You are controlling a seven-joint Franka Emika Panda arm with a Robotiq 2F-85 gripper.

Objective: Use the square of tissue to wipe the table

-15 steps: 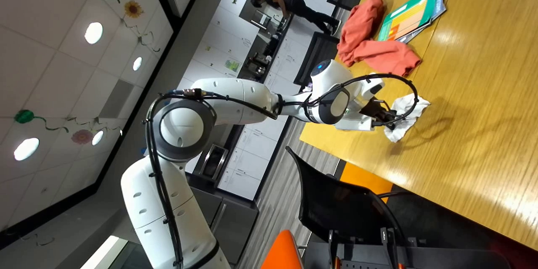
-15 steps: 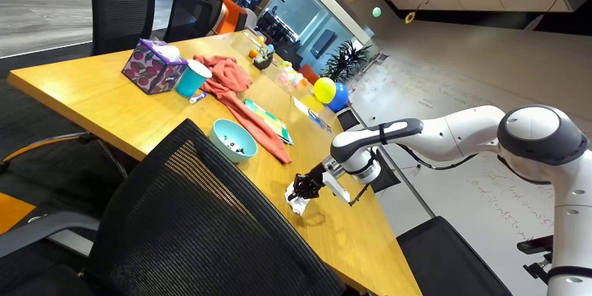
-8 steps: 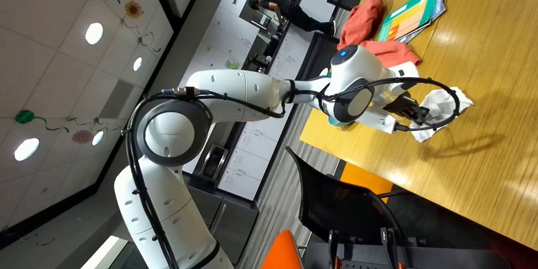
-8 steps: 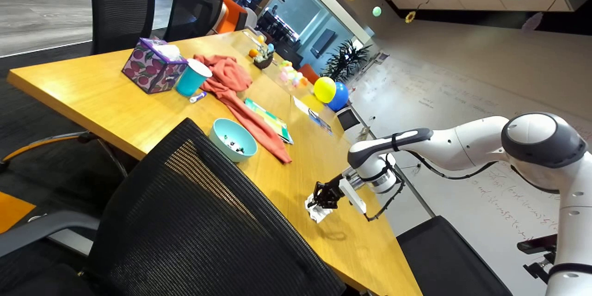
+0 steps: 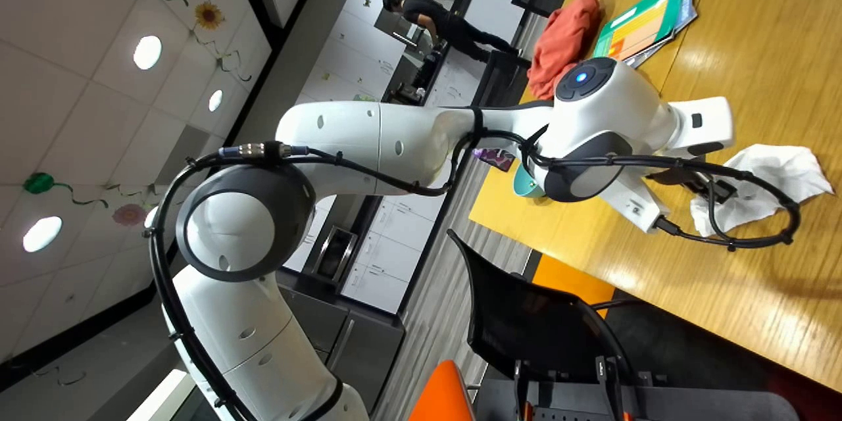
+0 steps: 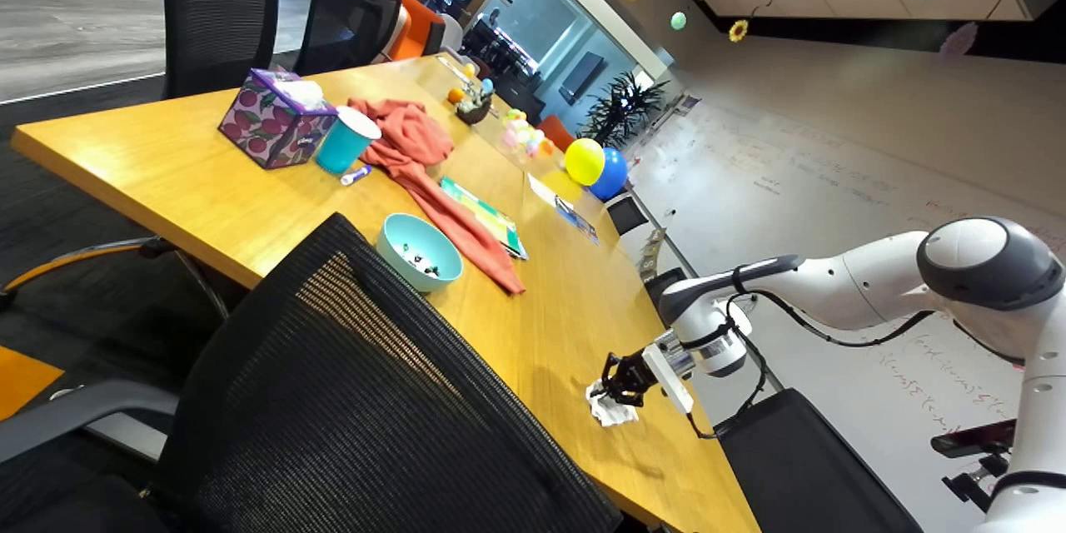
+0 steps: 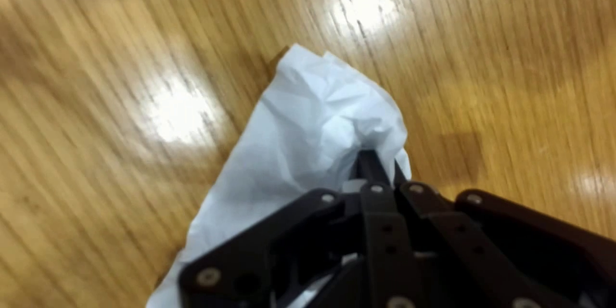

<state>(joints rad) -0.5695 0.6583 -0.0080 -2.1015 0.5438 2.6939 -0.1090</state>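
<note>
Jaws, wrist view: pressed nearly together, pinching the square of tissue (image 7: 288, 154) at a puckered fold close to one rounded edge. Sharp creases radiating from the pinch; broader part trailing to the lower left, partly hidden behind the jaws. By the look of the thin, wrinkled paper, probably almost weightless, limp and easily torn, hardly slippery when gripped. Best taken, in all likelihood, by several layers at once and nearer the middle, so as to spare a single ply the strain of wiping. Beneath, a worktop (image 7: 120, 211) of yellowish-tan wood, finely streaked with darker grain and glossy enough for patches of glare; presumably low in drag, though apt to let a loose corner fold under.

In an exterior view: roughly four-sided white shape of the same tissue low over the worktop, crossed by a loop of black cable (image 5: 658, 162). Contact with it not certain. Well apart, a red-orange cloth (image 5: 567, 39) in soft, heavy folds, beside flat booklets (image 5: 648, 16) with bright printed covers.

In an exterior view: tissue crumpled small below the jaws, well apart from a smooth, round teal bowl (image 6: 433, 237). Farther along the worktop, a blue cylindrical cup (image 6: 340, 150) next to a boxy carton (image 6: 266, 121) patterned with cherries.
</note>
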